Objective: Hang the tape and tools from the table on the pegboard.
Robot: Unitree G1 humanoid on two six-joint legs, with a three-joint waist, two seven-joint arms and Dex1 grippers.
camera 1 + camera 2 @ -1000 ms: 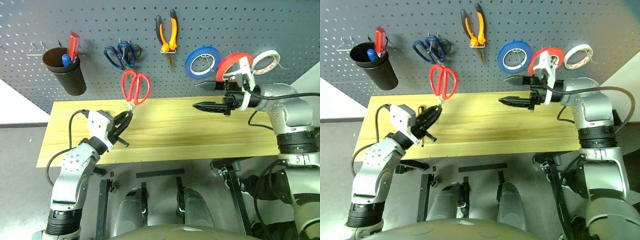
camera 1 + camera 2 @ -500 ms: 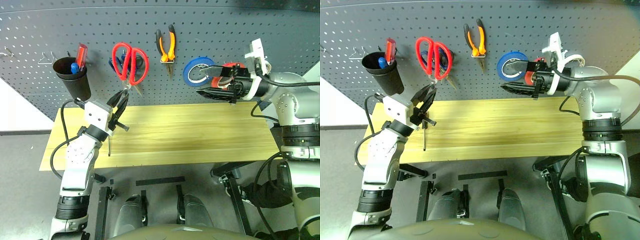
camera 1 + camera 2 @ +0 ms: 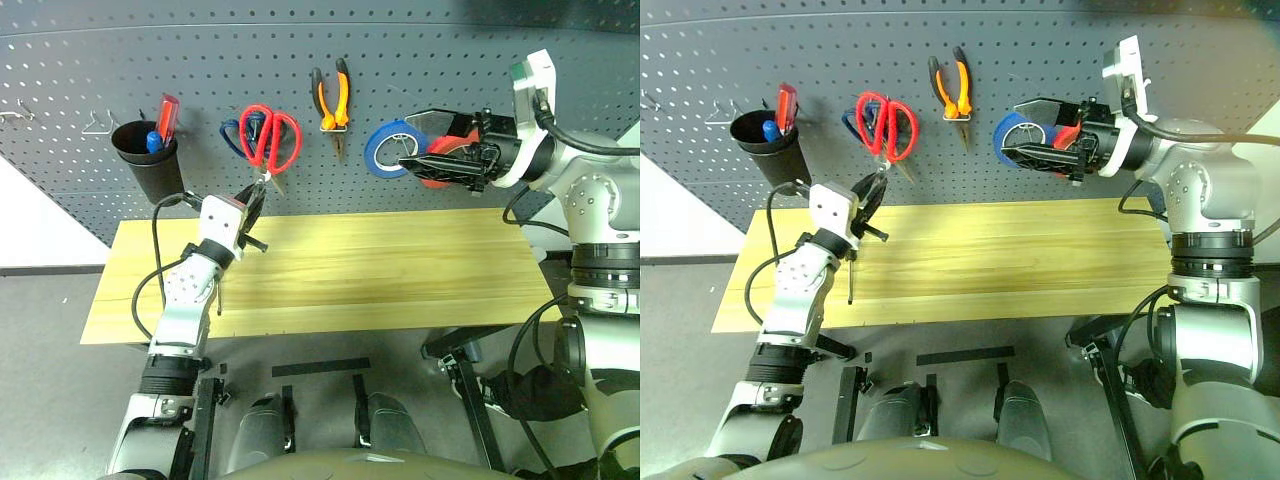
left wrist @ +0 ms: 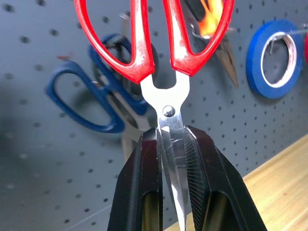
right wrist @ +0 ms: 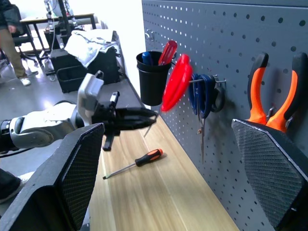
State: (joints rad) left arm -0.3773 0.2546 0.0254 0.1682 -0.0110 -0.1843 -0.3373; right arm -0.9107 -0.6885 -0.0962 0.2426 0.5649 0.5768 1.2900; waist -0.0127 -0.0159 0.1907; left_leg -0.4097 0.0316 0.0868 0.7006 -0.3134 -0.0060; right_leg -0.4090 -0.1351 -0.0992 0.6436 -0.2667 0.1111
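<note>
**Getting the red scissors onto a hook cleanly**

The pegboard (image 3: 120, 60) filled the back of my view, and the table (image 3: 400, 270) ran across beneath it. Most of the job looked done from where I sat: the pliers (image 3: 332, 95) hung at about 12 o'clock on the board, and the red tape (image 3: 445, 160) sat at about 2 o'clock beside the blue roll (image 3: 395, 148). My right gripper (image 3: 425, 150) stood wide open in front of those rolls, holding nothing.

The step in hand was the red-handled scissors (image 3: 268, 140). My left gripper (image 4: 173, 159) was clamped shut on the blades just below the pivot, handles raised against the board at about 11 o'clock, right over the blue-handled scissors (image 4: 91, 101).

To do it well, I judged I should thread one red loop over the silver hook that already carried the blue pair. I could not tell whether a loop had caught a hook, so I would not let go until the handle visibly bore on the wire. Easing the grip slowly would guard against a drop.

The small screwdriver (image 5: 137, 162) lay on the table near my left arm, at about 9 o'clock, not yet hung.
</note>
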